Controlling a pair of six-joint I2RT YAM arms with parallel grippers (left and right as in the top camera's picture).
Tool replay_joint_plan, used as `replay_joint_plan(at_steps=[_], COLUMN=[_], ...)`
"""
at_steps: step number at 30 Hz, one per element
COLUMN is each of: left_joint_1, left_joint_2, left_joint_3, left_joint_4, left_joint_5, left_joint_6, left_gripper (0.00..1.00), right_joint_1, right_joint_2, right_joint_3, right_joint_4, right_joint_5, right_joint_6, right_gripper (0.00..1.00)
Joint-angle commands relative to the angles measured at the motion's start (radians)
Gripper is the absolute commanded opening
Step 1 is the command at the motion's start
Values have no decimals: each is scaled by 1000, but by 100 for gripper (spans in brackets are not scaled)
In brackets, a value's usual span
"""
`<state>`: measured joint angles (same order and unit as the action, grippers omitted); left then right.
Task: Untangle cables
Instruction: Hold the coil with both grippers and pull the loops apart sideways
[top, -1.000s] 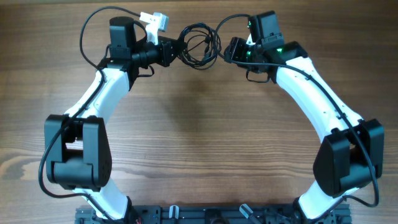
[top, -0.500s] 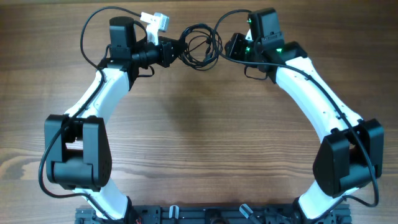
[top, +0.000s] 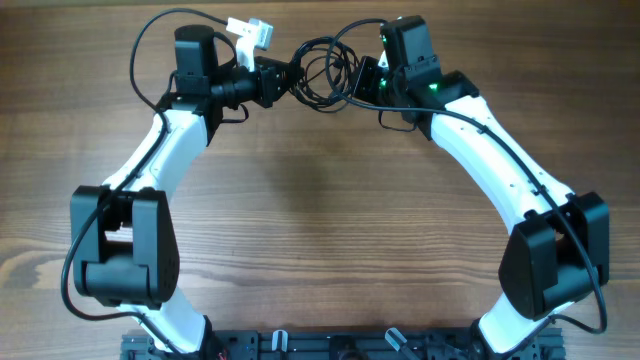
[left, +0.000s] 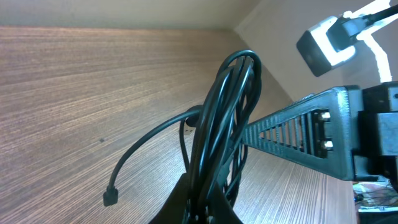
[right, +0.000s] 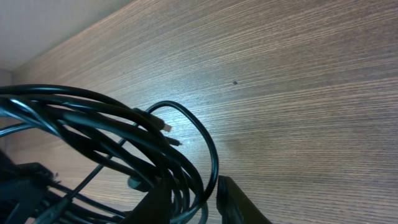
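- L arm (top: 165, 150): white, reaches up the left side of the tabletop (top: 320, 220) toward the far edge; a thin black lead loops round its wrist.
- White plug (top: 250, 30): lies by the far edge, just beside L wrist, on a black lead.
- Left tool (top: 290, 78): points right, at the left rim of the cable bundle (top: 325, 72). Wrist view: left tool (left: 205, 210) is pinched together on the strands, which rise up out of it.
- Cable bundle: black, several loops coiled together, between the two tools near the far edge, centre. Seems lifted off the wood in the L wrist view (left: 224, 118); can't tell from overhead.
- Loose end (left: 111, 198): one strand curves down out of the bundle, small plug at its tip hanging above the wood.
- Right tool (top: 360, 82): points left, at the right rim of the bundle. Wrist view (right: 194, 205): jaws apart, strands running through the gap, no squeeze visible.
- R arm (top: 500, 170): white, green light on at the wrist.
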<state>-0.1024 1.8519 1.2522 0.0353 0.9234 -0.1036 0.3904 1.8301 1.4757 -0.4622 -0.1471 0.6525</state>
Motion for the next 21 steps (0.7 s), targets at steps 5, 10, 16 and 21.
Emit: replay_joint_plan(at_steps=[5,10,16,21], left_joint_1=[3,3,2,2], left_joint_2=[-46,-46,-46,-46], left_joint_3=[10,10,10,10], left_joint_4=[15,15,15,17], left_joint_5=[38,38,57,77], left_joint_6=[-10,-11,-18,-18], left_gripper=[4,4,4,4], right_joint_1=[6,6,6,6], right_joint_2=[29,29,29,29], right_joint_3=[-4,-4,-4,-4], right_joint_4=[3,5,10,24], right_joint_5=[19,19,21,21], right_joint_6=[11,14,27,29], right_gripper=[22,20,20,19])
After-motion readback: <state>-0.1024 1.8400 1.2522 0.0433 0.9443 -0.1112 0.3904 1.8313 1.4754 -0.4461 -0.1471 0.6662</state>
